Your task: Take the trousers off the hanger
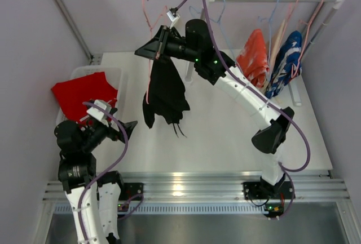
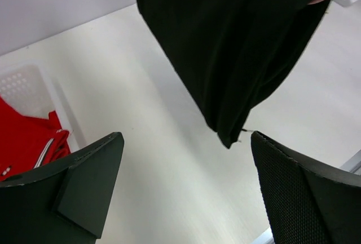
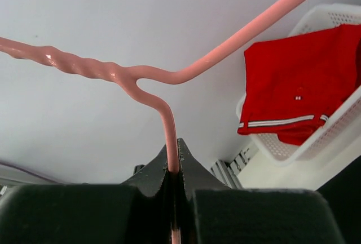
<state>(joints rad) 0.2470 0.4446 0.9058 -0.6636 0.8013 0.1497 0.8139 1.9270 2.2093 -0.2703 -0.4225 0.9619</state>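
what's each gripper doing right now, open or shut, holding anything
Left gripper: open, holding nothing.
Right gripper: shut on the pink hanger, which carries the black trousers.

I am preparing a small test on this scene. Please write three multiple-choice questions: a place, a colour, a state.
1. The red trousers lie: A in the white basket; B on the table; C on the rail.
2. The hanger in the right gripper is: A blue; B pink; C white.
3. The left gripper is: A open; B shut on cloth; C shut, empty.
Key: 1 A, red cloth lies inside the basket; 2 B, pink wire sits between shut fingers; 3 A, its fingers stand wide apart.
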